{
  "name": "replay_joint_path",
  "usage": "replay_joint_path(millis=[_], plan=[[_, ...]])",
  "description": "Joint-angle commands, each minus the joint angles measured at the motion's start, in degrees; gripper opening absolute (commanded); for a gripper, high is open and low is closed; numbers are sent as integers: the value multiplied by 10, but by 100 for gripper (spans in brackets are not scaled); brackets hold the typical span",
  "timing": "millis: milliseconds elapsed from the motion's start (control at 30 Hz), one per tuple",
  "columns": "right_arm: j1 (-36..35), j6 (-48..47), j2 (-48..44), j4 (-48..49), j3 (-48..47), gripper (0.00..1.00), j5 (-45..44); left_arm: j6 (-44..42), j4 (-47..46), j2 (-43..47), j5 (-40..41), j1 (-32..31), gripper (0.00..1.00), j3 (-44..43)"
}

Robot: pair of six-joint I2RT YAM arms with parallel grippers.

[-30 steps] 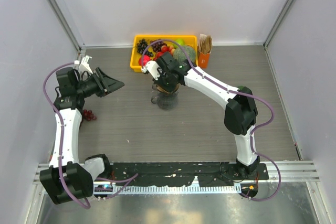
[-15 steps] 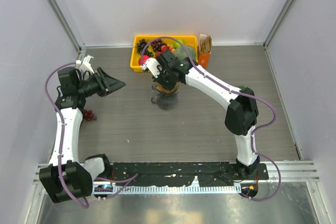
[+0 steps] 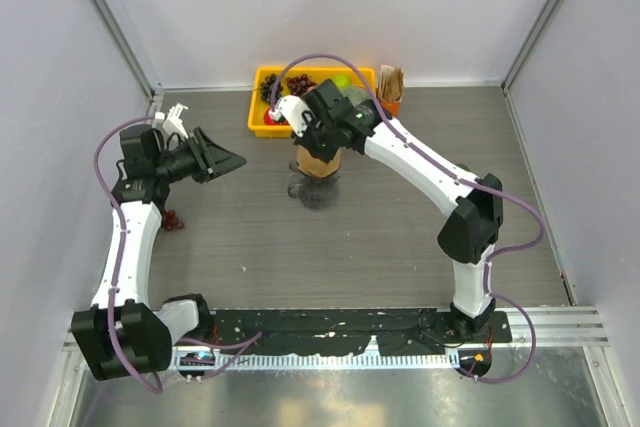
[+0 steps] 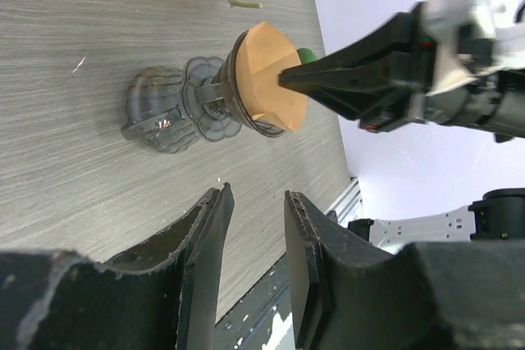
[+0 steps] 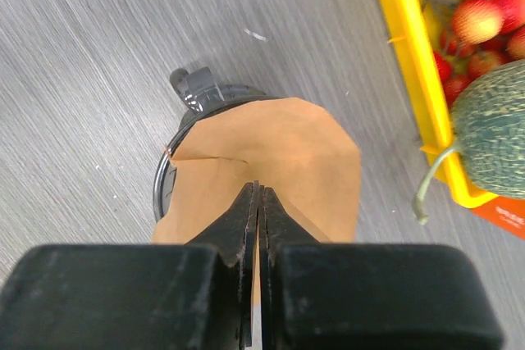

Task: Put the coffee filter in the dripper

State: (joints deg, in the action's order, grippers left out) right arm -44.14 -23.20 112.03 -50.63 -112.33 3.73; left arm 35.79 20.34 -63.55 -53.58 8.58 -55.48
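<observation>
A: Right jaws?
B: Right gripper [image 5: 256, 193] shut and empty just above the coffee filter [image 5: 283, 149], directly above the dripper [image 4: 209, 108].
A: Filter position?
B: Lower part is inside the dripper's rim and the upper part sticks out above it. The dripper stands upright on the desk [image 3: 380, 247].
A: Left side?
B: Left gripper [image 4: 256, 196] has its jaws parted with nothing between them. It's well apart from the dripper on its left, pointing toward it.
A: Anything else?
B: Yellow tray [image 5: 402, 30] of fruit just behind the dripper, with a green melon [image 5: 492, 129] in it.
</observation>
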Motion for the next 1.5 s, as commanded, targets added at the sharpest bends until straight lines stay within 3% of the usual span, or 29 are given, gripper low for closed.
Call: replay_joint_path(millis=[0, 300, 600, 767, 867, 933, 1000, 1033, 1067, 1167, 1233, 1467], plan=[[5, 1, -78, 0, -39, 5, 15, -14, -13, -10, 7, -11, 39, -39], [84, 69, -181, 25, -11, 5, 112, -92, 84, -47, 23, -46, 37, -152], [233, 148, -350, 146, 183, 5, 176, -232, 268, -108, 87, -78, 39, -342], [337, 190, -414, 203, 302, 5, 216, -313, 341, -134, 140, -110, 46, -391], [388, 213, -440, 211, 363, 6, 225, -340, 369, -146, 154, -110, 56, -387], [412, 220, -450, 215, 395, 11, 227, -355, 381, -148, 168, -110, 64, -379], [429, 214, -458, 220, 427, 29, 233, -389, 390, -150, 190, -110, 75, -366], [433, 213, -462, 222, 446, 44, 232, -400, 395, -151, 198, -110, 83, -361], [433, 206, -464, 223, 454, 53, 233, -409, 397, -150, 207, -110, 94, -354], [433, 192, -468, 233, 489, 88, 218, -411, 375, -138, 254, -110, 99, -316], [433, 185, -466, 235, 502, 99, 212, -405, 364, -133, 287, -110, 99, -290], [433, 172, -464, 236, 500, 95, 210, -404, 314, -98, 346, -110, 99, -226]])
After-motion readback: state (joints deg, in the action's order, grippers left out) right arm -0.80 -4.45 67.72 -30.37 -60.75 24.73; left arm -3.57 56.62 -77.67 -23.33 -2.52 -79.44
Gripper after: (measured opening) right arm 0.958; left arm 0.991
